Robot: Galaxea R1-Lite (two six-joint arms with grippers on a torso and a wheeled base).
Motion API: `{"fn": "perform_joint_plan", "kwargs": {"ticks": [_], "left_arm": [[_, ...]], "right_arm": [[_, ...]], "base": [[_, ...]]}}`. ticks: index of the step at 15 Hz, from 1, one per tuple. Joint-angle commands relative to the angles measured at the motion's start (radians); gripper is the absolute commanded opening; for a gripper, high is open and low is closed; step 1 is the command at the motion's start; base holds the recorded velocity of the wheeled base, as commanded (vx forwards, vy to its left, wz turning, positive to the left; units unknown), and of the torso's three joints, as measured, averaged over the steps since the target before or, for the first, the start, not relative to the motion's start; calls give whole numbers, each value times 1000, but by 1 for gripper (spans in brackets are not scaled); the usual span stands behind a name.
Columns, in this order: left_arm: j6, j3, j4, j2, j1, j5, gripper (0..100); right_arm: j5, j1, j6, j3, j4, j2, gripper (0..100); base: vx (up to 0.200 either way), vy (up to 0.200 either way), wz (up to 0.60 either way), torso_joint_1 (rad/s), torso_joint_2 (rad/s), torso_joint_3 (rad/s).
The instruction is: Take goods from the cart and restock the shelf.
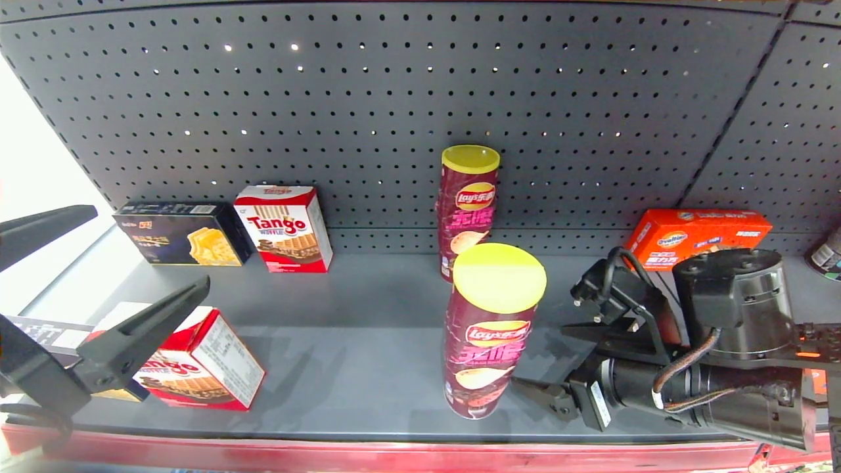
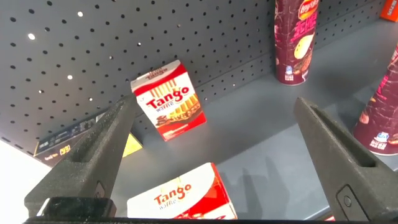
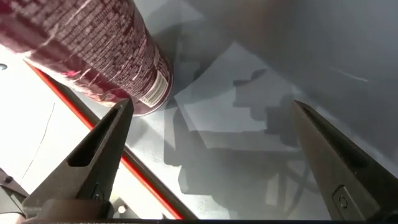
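My right pincer [image 3: 212,106] is released, jaws wide, low over the shelf [image 1: 368,328] front edge. The front can [image 1: 493,328] stands upright just beside one finger [image 3: 102,146], outside the jaws; I can't tell if they touch. The back can [image 1: 468,207] is upright by the pegboard. My left pincer [image 2: 214,104] is also spread open, gripping nothing, above the front Tango box [image 1: 204,361] at the shelf's left front. A back Tango box [image 1: 286,228], a dark box [image 1: 184,233] and an orange box [image 1: 696,233] stand along the back.
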Motion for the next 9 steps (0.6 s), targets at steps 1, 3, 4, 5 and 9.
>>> {"fn": "perform_joint_plan", "kwargs": {"ticks": [1, 3, 4, 5, 9], "left_arm": [[0, 7, 0, -2, 0, 1, 100], [0, 12, 0, -4, 0, 1, 100], [-7, 12, 0, -4, 0, 1, 100], [-14, 13, 0, -4, 0, 1, 100], [-11, 10, 1, -44, 3, 5, 100]], "right_arm": [[-1, -2, 0, 7, -2, -4, 100], [-3, -21, 0, 18, -19, -27, 100], [-3, -44, 0, 25, -21, -49, 100], [-3, -68, 2, 31, -21, -76, 100], [-6, -278, 2, 71, -21, -329, 100]], "base": [[0, 0, 0, 0, 0, 0], [0, 0, 0, 0, 0, 0], [0, 0, 0, 0, 0, 0], [0, 0, 0, 0, 0, 0], [0, 0, 0, 0, 0, 0]]}}
